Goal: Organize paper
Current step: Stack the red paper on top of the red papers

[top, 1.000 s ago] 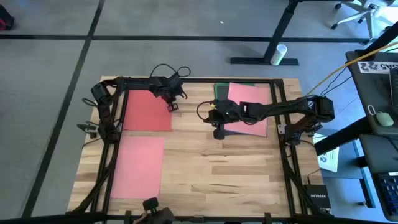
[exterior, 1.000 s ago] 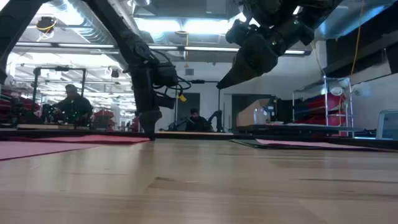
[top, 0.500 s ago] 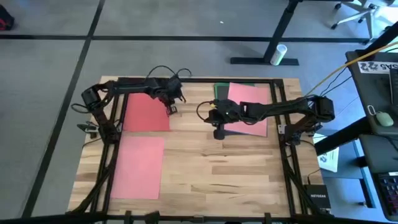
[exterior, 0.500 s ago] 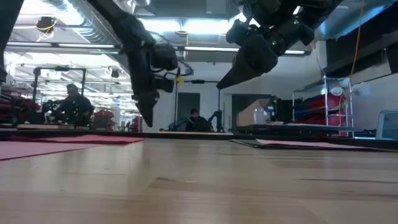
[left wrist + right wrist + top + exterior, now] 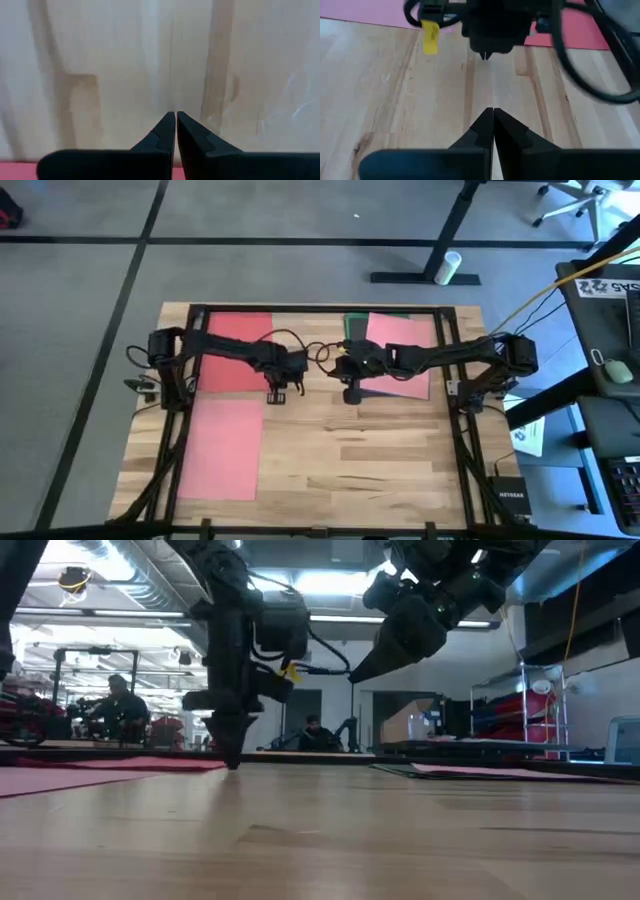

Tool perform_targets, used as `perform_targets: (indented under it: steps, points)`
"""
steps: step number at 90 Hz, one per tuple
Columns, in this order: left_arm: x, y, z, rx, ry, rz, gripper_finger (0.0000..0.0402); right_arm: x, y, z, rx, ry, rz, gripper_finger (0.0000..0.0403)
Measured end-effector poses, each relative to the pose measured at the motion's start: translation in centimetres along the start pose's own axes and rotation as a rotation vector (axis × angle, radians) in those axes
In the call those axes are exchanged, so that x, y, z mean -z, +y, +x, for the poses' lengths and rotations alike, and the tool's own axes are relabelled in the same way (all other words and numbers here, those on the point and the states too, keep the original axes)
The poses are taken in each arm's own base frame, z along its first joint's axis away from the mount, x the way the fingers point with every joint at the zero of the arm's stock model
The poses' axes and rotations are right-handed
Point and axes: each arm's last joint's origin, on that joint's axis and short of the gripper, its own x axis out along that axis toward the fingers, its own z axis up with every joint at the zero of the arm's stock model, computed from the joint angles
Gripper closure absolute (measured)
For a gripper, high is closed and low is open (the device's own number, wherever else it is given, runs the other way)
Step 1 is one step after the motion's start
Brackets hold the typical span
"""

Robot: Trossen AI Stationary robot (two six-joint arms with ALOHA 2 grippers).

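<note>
A red sheet (image 5: 232, 345) lies flat at the table's far left, and a pink sheet (image 5: 222, 448) lies flat nearer on the left. At the far right a pink sheet (image 5: 402, 352) covers a green one (image 5: 352, 324) in a stack. My left gripper (image 5: 277, 397) is shut, pointing down, its tips (image 5: 175, 115) low over bare wood just beyond the red sheet's near right corner. My right gripper (image 5: 352, 394) is shut and empty. It hangs raised (image 5: 355, 677) above the table's middle, beside the stack's left edge. My left gripper points down with its shut fingertips (image 5: 231, 762) at table level on bare wood beside the red sheet. I cannot tell whether they touch the tabletop. They hold nothing.
Black frame rails (image 5: 300, 309) run along the table's edges. Bare wood (image 5: 370, 460) fills the middle and near right. In the low view, people (image 5: 118, 705) sit in the room behind the table.
My left gripper has swung from the far edge, by the red sheet's far right corner, toward the near edge and slightly right. It is now at table level past the sheet's near right corner. It has stayed shut.
</note>
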Motion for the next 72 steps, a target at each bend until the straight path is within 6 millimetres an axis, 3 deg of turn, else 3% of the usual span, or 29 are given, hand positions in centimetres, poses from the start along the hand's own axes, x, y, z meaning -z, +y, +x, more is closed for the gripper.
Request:
perform_targets:
  steps: [72]
  points:
    - [2.0,-1.1,0.2,-0.06,0.176,-0.021,0.0402,0.0,0.0,0.0,-0.001,0.004,0.001,0.0403]
